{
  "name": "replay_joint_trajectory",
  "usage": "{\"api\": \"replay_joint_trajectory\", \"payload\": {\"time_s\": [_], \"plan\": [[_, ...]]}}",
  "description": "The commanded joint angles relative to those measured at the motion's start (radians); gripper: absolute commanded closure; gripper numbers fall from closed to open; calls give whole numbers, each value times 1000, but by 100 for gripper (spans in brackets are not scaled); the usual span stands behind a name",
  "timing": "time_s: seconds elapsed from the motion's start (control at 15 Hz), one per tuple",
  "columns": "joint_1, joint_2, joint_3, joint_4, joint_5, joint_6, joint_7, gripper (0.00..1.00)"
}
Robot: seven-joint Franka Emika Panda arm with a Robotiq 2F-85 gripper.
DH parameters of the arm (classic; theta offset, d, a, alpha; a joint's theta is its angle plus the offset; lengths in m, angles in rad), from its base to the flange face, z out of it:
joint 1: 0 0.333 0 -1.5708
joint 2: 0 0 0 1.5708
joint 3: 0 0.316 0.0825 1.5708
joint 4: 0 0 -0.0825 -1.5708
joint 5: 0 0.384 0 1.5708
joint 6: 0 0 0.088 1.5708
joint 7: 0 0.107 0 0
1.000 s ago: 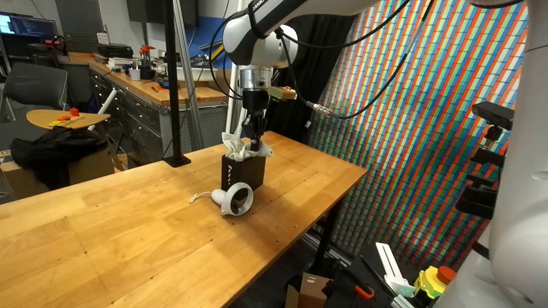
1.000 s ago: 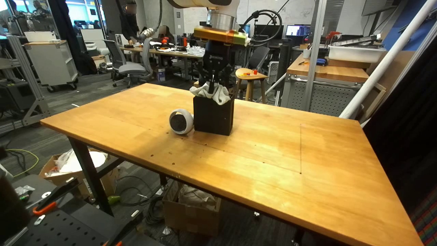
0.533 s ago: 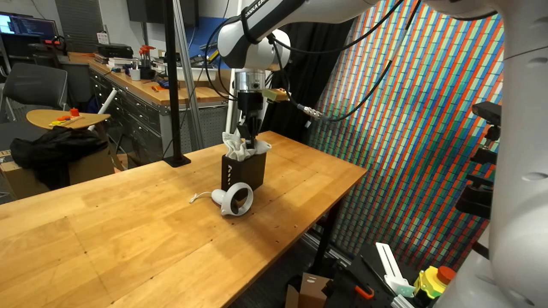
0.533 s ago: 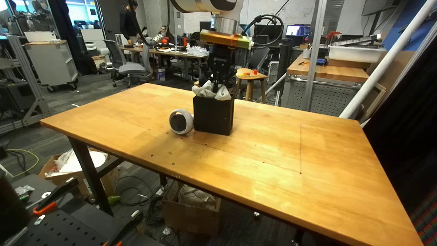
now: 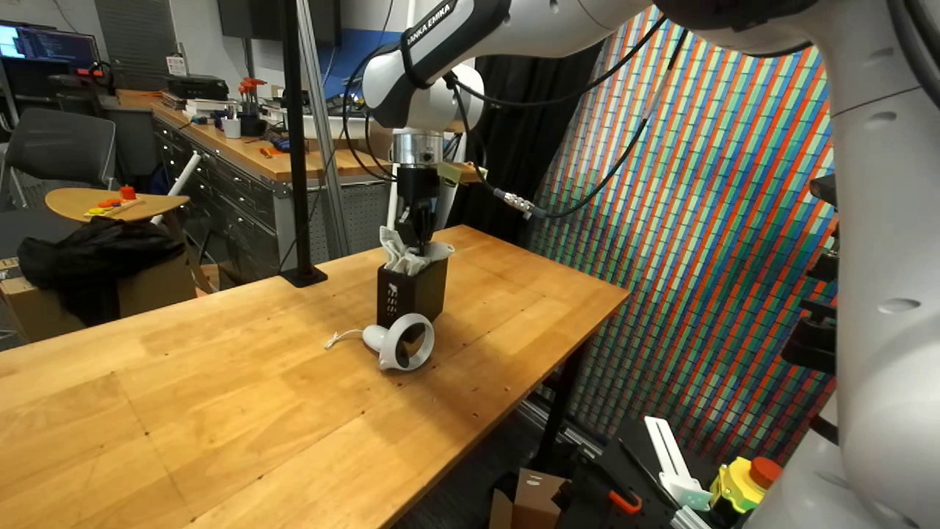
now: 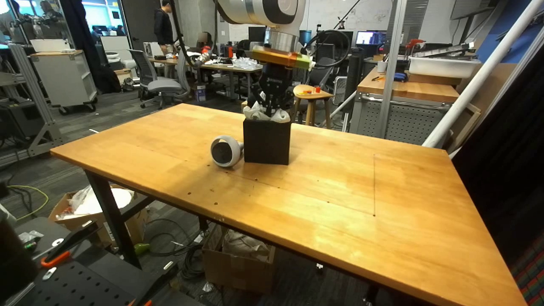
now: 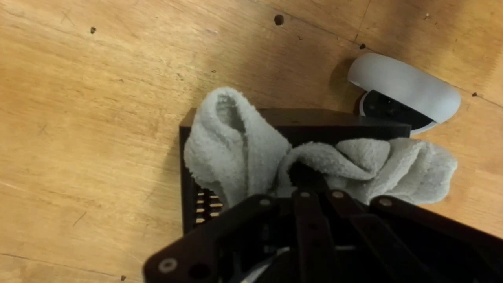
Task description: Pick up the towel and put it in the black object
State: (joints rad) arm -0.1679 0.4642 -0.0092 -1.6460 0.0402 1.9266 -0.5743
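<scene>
The black object (image 5: 413,295) is a box-shaped container standing upright on the table, with pale holes in one side. It also shows in an exterior view (image 6: 267,143) and the wrist view (image 7: 306,117). The white towel (image 7: 235,151) is bunched in its open top in both exterior views (image 5: 399,256) (image 6: 257,113). Some folds stick up above the rim, and one end hangs past the rim in the wrist view. My gripper (image 7: 308,175) is above the box, fingers together, fingertips sunk into the middle of the towel. The tips are hidden, so I cannot tell whether cloth is pinched.
A white ring-shaped controller (image 5: 408,344) lies against or very near the box; it also shows in the wrist view (image 7: 404,84). A black post (image 5: 297,147) stands at the table's edge. The wooden table (image 6: 340,187) ends in an open edge.
My gripper has moved sideways and a little lower, toward the box's middle. The towel sits lower and no longer drapes over the box's front. The box has shifted and turned slightly.
</scene>
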Motion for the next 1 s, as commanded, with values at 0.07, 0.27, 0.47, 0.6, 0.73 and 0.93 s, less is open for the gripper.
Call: {"api": "replay_joint_trajectory", "payload": {"time_s": [0.07,0.27,0.47,0.6,0.73,0.93], "plan": [[-35,74,12,53,46,-1,-14,100],[-51,120,14,75,62,-12,-14,100],[-61,173,19,116,71,-29,-15,100],[-66,196,22,143,71,-41,-14,100],[-65,202,25,159,73,-57,-9,100],[-64,176,23,145,68,-73,0,100]]}}
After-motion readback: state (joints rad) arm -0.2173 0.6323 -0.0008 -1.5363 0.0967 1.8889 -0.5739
